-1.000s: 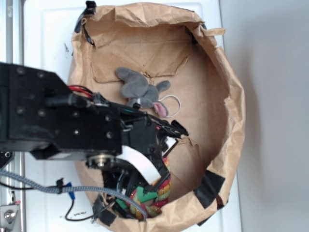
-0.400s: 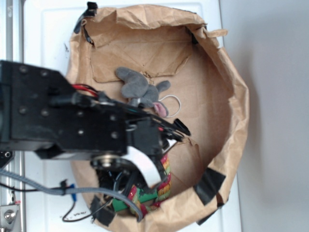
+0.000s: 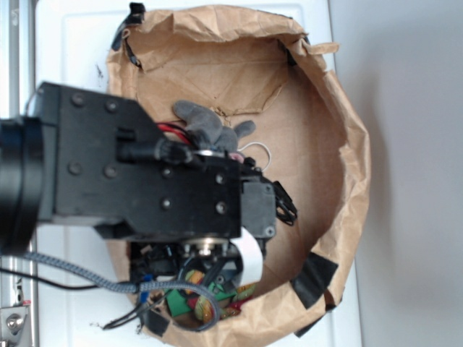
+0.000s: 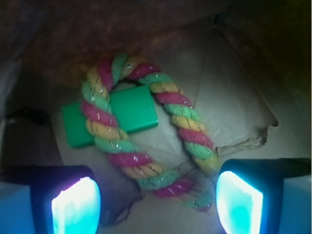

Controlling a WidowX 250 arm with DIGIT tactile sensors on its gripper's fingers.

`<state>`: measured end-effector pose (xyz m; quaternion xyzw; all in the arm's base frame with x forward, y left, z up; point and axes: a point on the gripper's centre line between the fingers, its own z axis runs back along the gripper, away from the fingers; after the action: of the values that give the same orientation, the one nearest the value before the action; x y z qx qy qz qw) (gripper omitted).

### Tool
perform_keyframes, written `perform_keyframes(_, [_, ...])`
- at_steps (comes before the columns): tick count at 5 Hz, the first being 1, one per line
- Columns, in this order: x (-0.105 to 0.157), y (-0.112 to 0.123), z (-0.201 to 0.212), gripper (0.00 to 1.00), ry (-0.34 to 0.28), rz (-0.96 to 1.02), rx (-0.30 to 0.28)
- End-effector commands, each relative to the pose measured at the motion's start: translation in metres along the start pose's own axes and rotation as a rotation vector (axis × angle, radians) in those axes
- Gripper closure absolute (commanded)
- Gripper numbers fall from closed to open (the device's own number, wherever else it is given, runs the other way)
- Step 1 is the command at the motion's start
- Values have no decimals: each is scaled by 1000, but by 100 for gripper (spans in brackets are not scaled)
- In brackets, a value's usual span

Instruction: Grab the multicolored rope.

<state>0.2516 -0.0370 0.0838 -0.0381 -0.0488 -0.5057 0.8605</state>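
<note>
The multicolored rope (image 4: 122,141), twisted red, yellow and light green, lies bent in a horseshoe on the brown paper floor, draped over a green block (image 4: 131,109). Its two ends lie between and just beyond my fingers. My gripper (image 4: 157,204) is open above it, with one glowing pad (image 4: 75,207) at the left and the other at the right. In the exterior view the arm hides most of the rope (image 3: 202,307); only a bit shows by the green block (image 3: 177,300). The gripper itself is hidden there under the arm.
A brown paper-lined basket (image 3: 347,181) encloses everything, its crumpled wall close around the rope. A grey plush mouse (image 3: 210,126) lies at the back, partly under the arm. A torn paper flap (image 4: 248,139) sits right of the rope. Black tape (image 3: 315,278) patches the rim.
The arm has moved up and right in the exterior view, and now covers more of the rope and the mouse.
</note>
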Motion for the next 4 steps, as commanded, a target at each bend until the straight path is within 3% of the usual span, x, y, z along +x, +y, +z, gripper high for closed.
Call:
perform_keyframes(1, [0, -5, -18, 0, -39, -289, -55])
perform_keyframes(2, [0, -6, -30, 0, -78, -337, -64])
perform_keyframes(3, [1, -7, -41, 0, -59, -361, -69])
perform_keyframes(4, [2, -3, -55, 0, -55, -338, -34])
